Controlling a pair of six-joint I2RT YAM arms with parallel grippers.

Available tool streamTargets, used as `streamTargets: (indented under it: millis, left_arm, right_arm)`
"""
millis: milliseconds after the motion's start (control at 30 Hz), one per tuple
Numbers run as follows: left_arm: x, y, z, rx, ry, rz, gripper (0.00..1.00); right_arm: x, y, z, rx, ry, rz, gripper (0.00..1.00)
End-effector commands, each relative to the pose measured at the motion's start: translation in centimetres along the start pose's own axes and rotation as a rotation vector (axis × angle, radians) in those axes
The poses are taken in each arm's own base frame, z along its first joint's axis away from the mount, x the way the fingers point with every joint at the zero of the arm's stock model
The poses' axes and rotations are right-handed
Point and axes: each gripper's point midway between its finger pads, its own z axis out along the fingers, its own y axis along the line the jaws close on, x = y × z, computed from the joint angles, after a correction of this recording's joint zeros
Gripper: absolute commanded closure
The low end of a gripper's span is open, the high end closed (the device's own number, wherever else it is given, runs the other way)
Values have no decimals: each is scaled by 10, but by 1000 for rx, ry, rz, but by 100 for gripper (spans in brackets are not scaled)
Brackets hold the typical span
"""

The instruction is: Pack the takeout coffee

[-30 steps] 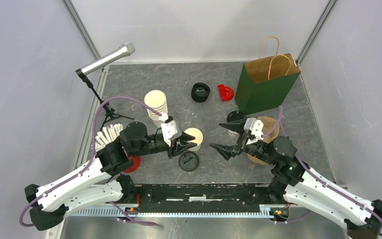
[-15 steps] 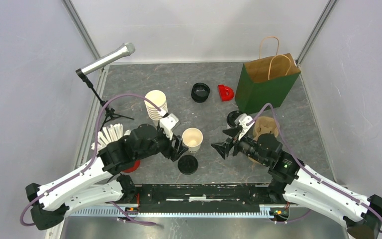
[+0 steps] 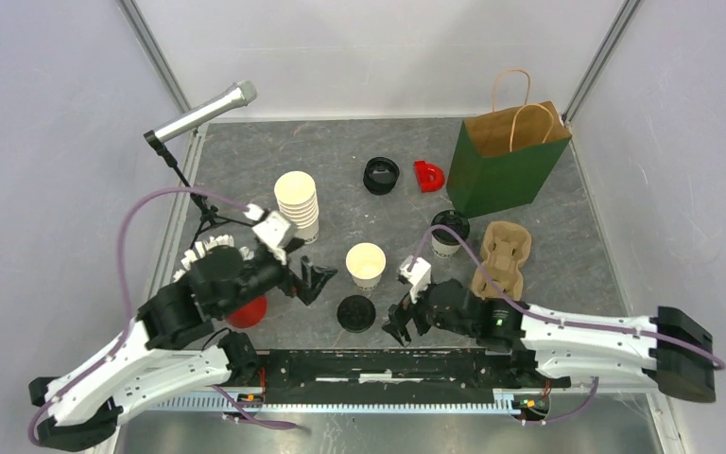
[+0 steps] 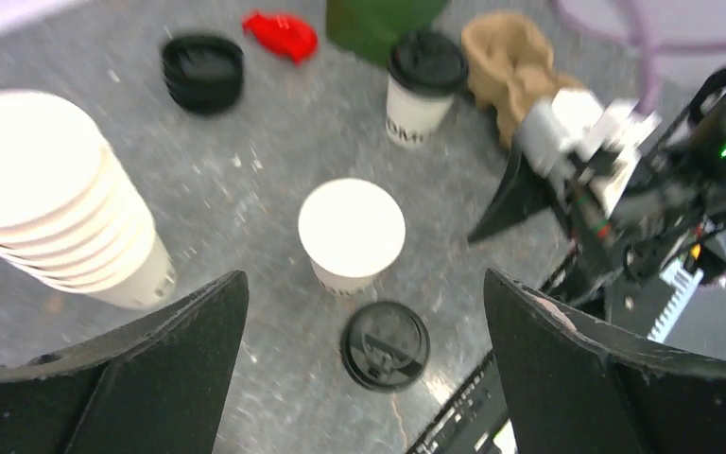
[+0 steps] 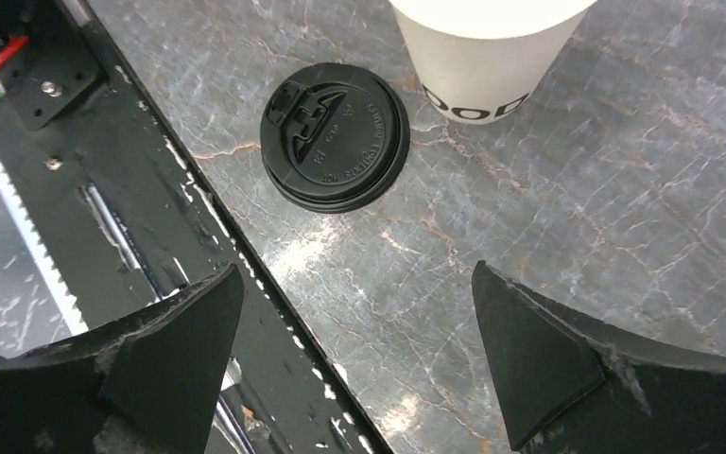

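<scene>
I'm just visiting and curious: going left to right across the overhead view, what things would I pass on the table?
Microphone → stack of paper cups → open paper cup → cup with black lid → cardboard cup carrier.

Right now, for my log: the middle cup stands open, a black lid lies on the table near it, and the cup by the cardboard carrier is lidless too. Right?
No: the cup by the cardboard carrier has its black lid on, as the top external view shows. The middle cup stands open, a loose lid on the table near it.
</scene>
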Motion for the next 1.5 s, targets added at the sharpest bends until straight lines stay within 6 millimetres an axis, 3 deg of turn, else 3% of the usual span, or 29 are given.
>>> streamTargets:
  millis: [0,267,467,633,800,1000,1467]
  left_arm:
    - [-53,23,-35,-95,-195,120,0]
    - [-45,19,-49,-22,-345,233,0]
    - [-59,24,-70,-42,-473,251,0]
    - [-52,28,-68,-56,-463,257,0]
    - [-48,27,-65,-48,-445,267,0]
    - [-44,29,-64,-60,-429,282,0]
    - [-42,34,-65,-85,-429,277,0]
  right_arm:
    - [-25,16,18,75,-60,50,2]
    - [-19,57,67,101,33,-21,2]
    - [-20,59,95,172,54,-24,2]
    - [-12,55,109,230,92,-43,2]
    - [0,40,110,292,132,-52,2]
    - [1,29,112,307,135,-43,2]
    - [11,27,118,270,145,-17,2]
